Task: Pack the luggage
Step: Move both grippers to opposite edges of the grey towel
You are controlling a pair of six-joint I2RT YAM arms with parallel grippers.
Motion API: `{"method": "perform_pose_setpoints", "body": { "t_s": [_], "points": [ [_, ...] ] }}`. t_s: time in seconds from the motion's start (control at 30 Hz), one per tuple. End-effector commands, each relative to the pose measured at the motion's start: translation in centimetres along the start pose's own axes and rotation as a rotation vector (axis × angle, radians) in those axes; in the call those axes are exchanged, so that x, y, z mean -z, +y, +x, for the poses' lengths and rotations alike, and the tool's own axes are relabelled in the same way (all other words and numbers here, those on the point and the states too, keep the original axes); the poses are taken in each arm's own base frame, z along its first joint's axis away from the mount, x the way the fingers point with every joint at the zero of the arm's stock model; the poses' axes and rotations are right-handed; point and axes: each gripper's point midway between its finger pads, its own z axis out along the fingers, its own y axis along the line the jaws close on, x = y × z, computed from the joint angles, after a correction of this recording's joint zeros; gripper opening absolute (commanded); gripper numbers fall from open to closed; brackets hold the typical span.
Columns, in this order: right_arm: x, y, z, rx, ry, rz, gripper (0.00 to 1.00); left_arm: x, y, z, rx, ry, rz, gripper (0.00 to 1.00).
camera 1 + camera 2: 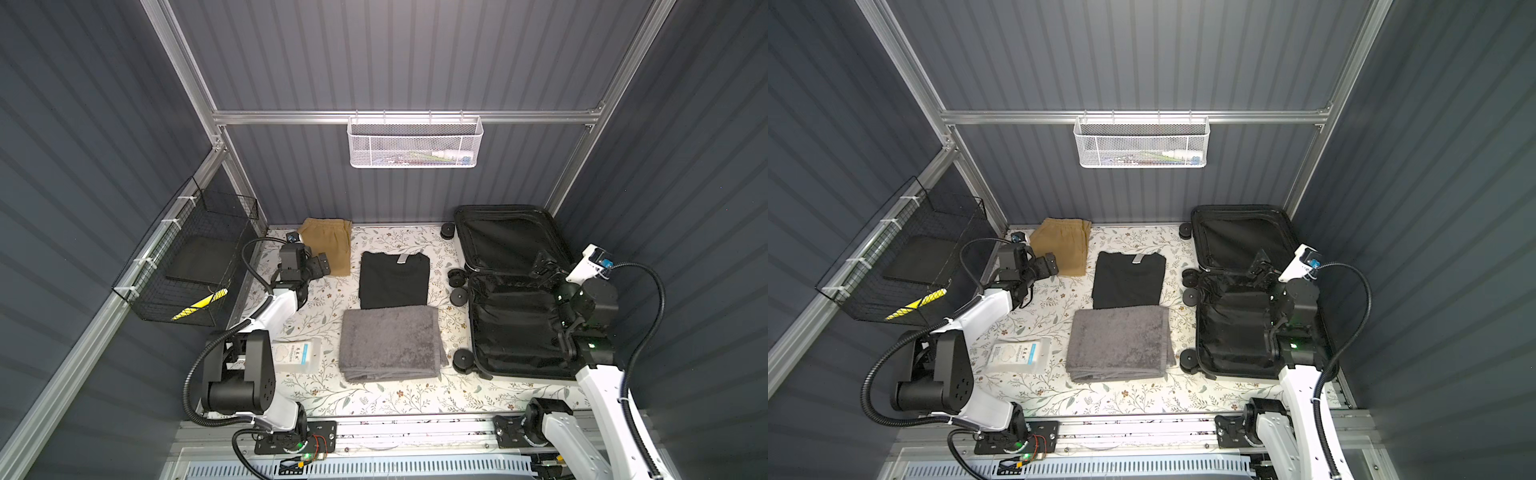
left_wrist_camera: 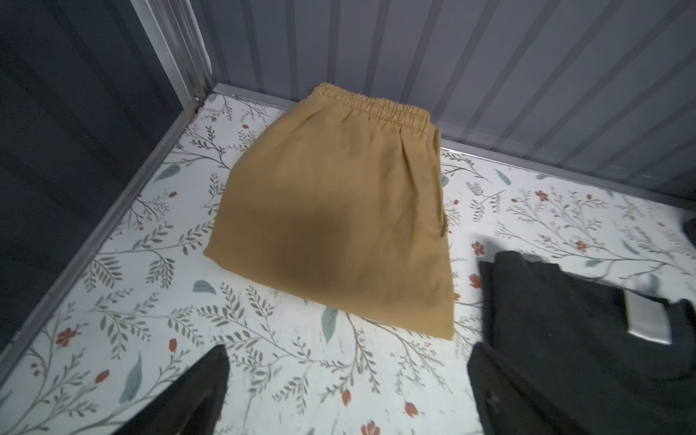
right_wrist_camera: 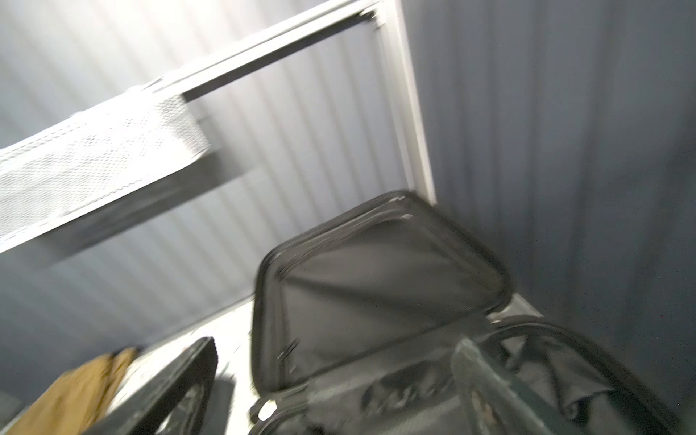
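The luggage point(image 1: 511, 332) lies open at the right in both top views, black lining up, its lid point(image 1: 507, 237) leaning on the back wall. My right gripper point(image 1: 544, 266) hovers over the hinge between the two halves, open and empty; the blurred right wrist view shows its fingers point(image 3: 180, 384) wide apart before the lid point(image 3: 376, 282). My left gripper point(image 1: 322, 266) stands open at the near edge of folded tan shorts point(image 1: 328, 245). The left wrist view shows the shorts point(image 2: 331, 211) just beyond the gripper point(image 2: 346, 395), with bare table between the fingers.
A folded black T-shirt point(image 1: 394, 280) and a folded grey towel point(image 1: 390, 343) lie mid-table on the floral surface point(image 1: 374, 399). A white packet point(image 1: 297, 355) sits by the left arm. A white mesh basket point(image 1: 415, 143) hangs on the back rail, a black wire basket point(image 1: 187, 266) on the left wall.
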Motion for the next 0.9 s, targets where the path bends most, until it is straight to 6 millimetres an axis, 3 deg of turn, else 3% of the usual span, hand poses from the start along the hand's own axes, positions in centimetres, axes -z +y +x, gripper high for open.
{"method": "perform_pose_setpoints", "body": {
  "t_s": [0.0, 0.13, 0.37, 0.47, 0.67, 0.87],
  "points": [
    [1.5, 2.8, 4.9, -0.018, 0.298, -0.154, 0.98, 2.3, -1.4, 2.8, 0.154, 0.179, 0.074, 1.00],
    [2.3, 6.4, 6.6, -0.073, 0.445, -0.278, 0.95, 4.5, -2.9, 3.7, 0.210, 0.249, 0.151, 1.00],
    [3.6, 13.7, 13.0, -0.015, 0.708, -0.374, 0.89, 7.0, -4.2, 7.6, 0.212, 0.391, 0.214, 1.00],
    [4.2, 15.7, 15.8, 0.004, 0.794, -0.363, 0.87, 7.3, -4.2, 9.7, 0.192, 0.458, 0.212, 1.00],
    [4.8, 17.7, 21.5, 0.093, 0.954, -0.271, 0.83, 7.9, -5.0, 13.1, 0.140, 0.553, 0.224, 1.00],
    [4.9, 17.1, 25.3, 0.144, 1.032, -0.146, 0.81, 8.0, -6.7, 16.4, 0.103, 0.619, 0.242, 1.00]
  ]
}}
